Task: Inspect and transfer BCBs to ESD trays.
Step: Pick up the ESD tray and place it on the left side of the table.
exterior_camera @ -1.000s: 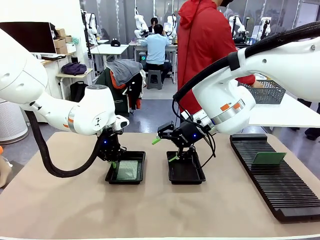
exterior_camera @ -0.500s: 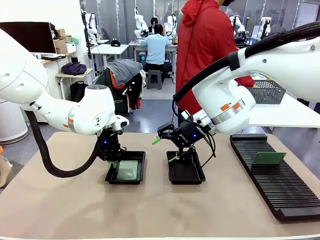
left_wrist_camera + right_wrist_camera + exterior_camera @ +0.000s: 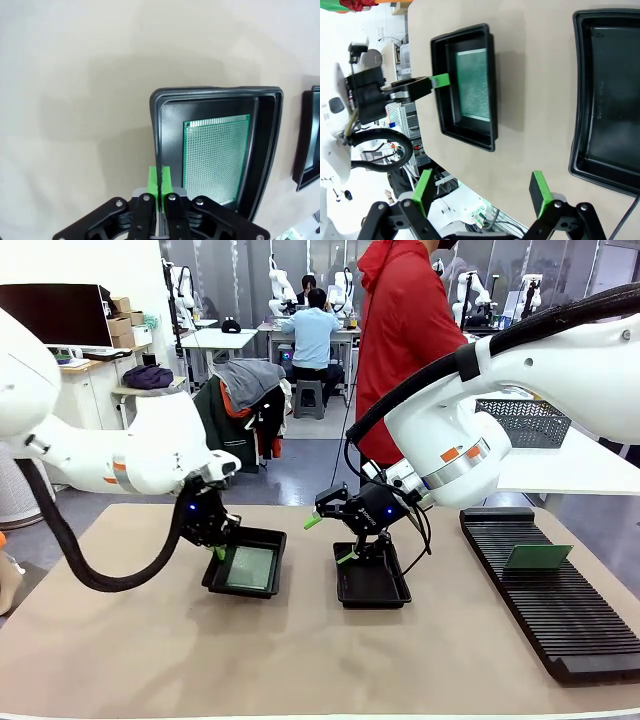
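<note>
Pale green and speckled with fine holes, a BCB (image 3: 216, 157) lies flat on the floor of the left ESD tray (image 3: 215, 91), just beyond the tips of the left tool (image 3: 160, 180). That tool's green pads are pressed together on the thin near rim of this tray, with the board itself untouched. From the front the tray looks tipped, its gripped side a little off the tabletop (image 3: 300, 660). The right tool (image 3: 330, 540) stands wide open with nothing in it, hanging just above the right ESD tray (image 3: 372, 585), whose floor is bare. A second BCB (image 3: 537, 557) stands on edge in the ribbed rack (image 3: 560, 610), well off to the right tool's outer side. Judging by its thinness, a board like this should be light and stiff, but brittle at the corners and easily scratched on its face, so it is best taken by two opposite edges, not across the speckled surface. The one in the rack offers its free upper edge for a pinch. The one lying flat does not fill its tray and leaves room for a finger beside it. The tray looks like light, glossy plastic, probably slippery. Held by one rim it can swing or tip, and the loose board could slide toward the low side.
</note>
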`<action>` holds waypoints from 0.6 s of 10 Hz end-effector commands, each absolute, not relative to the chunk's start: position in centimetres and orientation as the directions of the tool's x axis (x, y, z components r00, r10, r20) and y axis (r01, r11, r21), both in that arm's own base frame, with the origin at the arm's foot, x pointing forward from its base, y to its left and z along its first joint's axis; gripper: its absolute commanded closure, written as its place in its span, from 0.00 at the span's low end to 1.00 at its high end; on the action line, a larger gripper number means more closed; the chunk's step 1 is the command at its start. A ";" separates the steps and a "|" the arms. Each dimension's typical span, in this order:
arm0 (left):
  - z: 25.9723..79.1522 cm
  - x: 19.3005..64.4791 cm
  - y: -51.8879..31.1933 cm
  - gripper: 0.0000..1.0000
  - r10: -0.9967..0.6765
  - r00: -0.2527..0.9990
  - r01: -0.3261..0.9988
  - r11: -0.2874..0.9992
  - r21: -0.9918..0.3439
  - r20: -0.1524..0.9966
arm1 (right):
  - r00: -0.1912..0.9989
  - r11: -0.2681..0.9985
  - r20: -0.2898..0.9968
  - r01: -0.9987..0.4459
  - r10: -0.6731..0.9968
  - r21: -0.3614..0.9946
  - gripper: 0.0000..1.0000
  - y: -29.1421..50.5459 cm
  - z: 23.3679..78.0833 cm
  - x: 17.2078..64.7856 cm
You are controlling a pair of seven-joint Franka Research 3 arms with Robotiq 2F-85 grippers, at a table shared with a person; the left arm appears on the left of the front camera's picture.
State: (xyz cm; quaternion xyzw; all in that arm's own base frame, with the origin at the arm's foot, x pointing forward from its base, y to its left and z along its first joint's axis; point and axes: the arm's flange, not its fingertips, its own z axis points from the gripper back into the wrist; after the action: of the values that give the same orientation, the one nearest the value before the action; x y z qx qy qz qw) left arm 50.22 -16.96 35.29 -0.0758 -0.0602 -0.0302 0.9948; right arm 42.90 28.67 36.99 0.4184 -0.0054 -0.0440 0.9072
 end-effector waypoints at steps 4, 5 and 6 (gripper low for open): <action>36.6 48.2 -7.3 0.97 -0.065 0.992 0.090 0.966 -0.241 0.110 | 0.995 0.660 -0.031 0.085 -0.093 0.747 0.00 29.0 37.2 43.1; 36.0 47.9 -4.5 0.97 -0.050 0.992 0.077 0.966 -0.249 0.112 | 0.995 0.660 -0.031 0.085 -0.093 0.747 0.00 29.0 37.2 43.1; 35.4 47.5 -2.0 0.97 -0.037 0.993 0.067 0.962 -0.265 0.114 | 0.995 0.660 -0.031 0.085 -0.093 0.747 0.00 29.0 37.2 43.1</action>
State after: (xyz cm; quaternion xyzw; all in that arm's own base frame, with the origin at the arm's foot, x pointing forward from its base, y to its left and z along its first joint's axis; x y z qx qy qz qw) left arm 48.23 -3.97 35.93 -0.1152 -0.0508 -0.0248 0.9917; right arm 42.90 28.68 37.00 0.4184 -0.0054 -0.0439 0.9072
